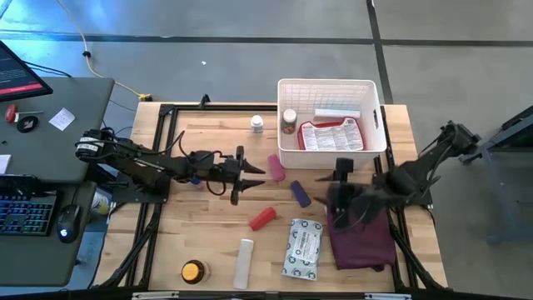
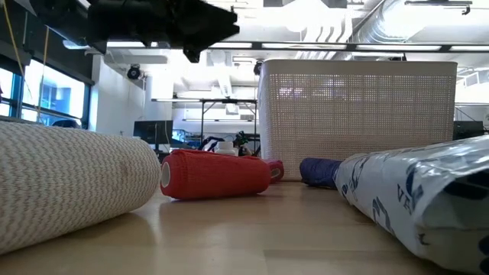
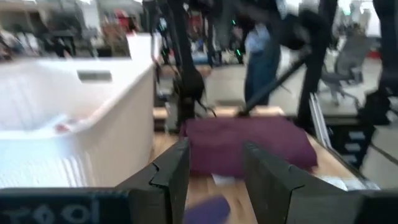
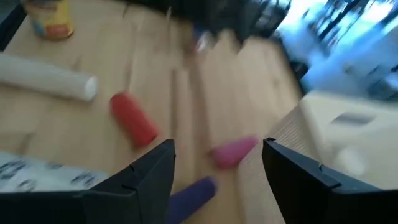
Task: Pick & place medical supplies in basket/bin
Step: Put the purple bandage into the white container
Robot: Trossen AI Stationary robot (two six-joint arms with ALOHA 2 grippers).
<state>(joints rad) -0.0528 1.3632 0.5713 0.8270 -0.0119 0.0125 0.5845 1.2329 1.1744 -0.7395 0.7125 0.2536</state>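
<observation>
The pale wooden worktop (image 1: 208,167) carries everything, with both dark arms reaching in over it from opposite sides. At its far edge stands the white rectangular plastic basket with lattice walls (image 1: 287,125); inside it lie a red first-aid case with white print (image 1: 331,136) and a white box (image 1: 337,112) along the far wall. A small brown bottle with a white cap (image 1: 289,120) stands in the basket's left corner.

Next in size is the crumpled maroon cloth (image 1: 363,237), lying near the front right corner of the worktop. The right gripper (image 1: 340,198) hangs over the cloth's far edge, its fingers (image 4: 143,180) spread apart with nothing between them. The left gripper (image 1: 240,174) hovers over the middle of the worktop, left of the basket, its fingers (image 3: 168,177) also apart and empty.

Loose supplies lie in front of the basket. A grey-white printed packet (image 1: 302,247) sits just left of the cloth. A white roll (image 1: 243,262) lies near the front edge, beside an orange-lidded round tin (image 1: 193,271). A red tube (image 1: 262,217) rests between the roll and the left gripper. A purple tube (image 1: 301,194) and a pink tube (image 1: 276,167) lie close to the basket's front wall. A small white bottle (image 1: 256,124) stands left of the basket.
</observation>
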